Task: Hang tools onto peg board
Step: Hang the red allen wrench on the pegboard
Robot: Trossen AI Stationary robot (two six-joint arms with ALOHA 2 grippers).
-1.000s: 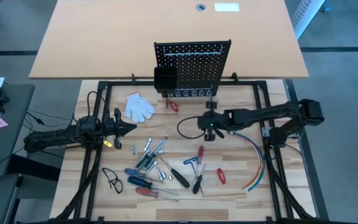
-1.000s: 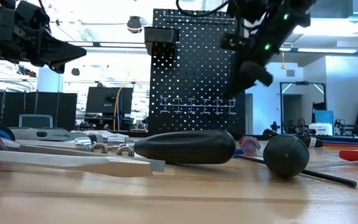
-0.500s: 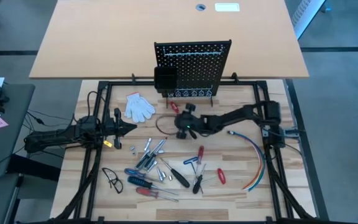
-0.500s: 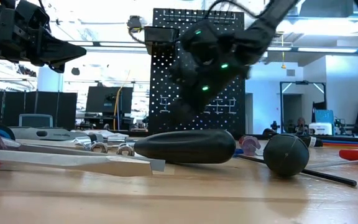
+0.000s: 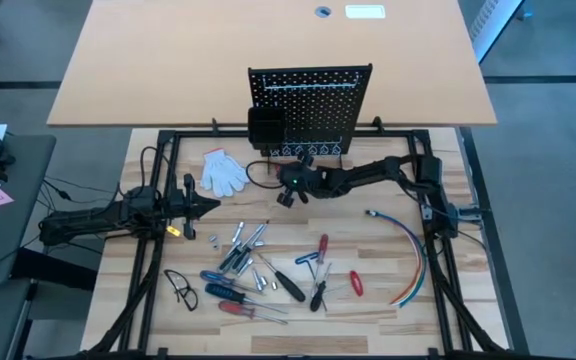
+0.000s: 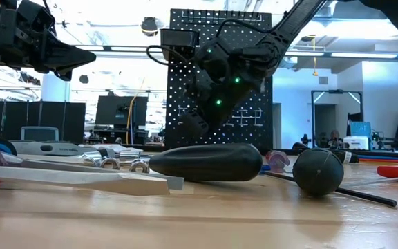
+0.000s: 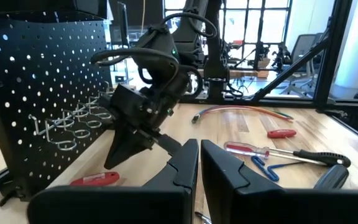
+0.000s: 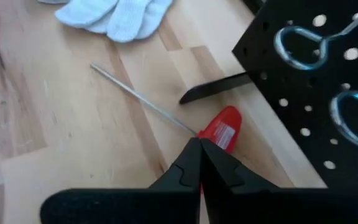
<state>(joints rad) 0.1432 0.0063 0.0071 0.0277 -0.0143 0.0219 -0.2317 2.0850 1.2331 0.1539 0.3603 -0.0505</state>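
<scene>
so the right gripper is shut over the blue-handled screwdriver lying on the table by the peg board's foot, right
Not quite: the handle is red, not blue. The right wrist view shows the right gripper, shut, over a red-handled screwdriver lying on the table by the peg board foot.

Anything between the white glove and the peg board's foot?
Right wrist view: only the red screwdriver's thin shaft on bare wood, between glove and foot.
</scene>
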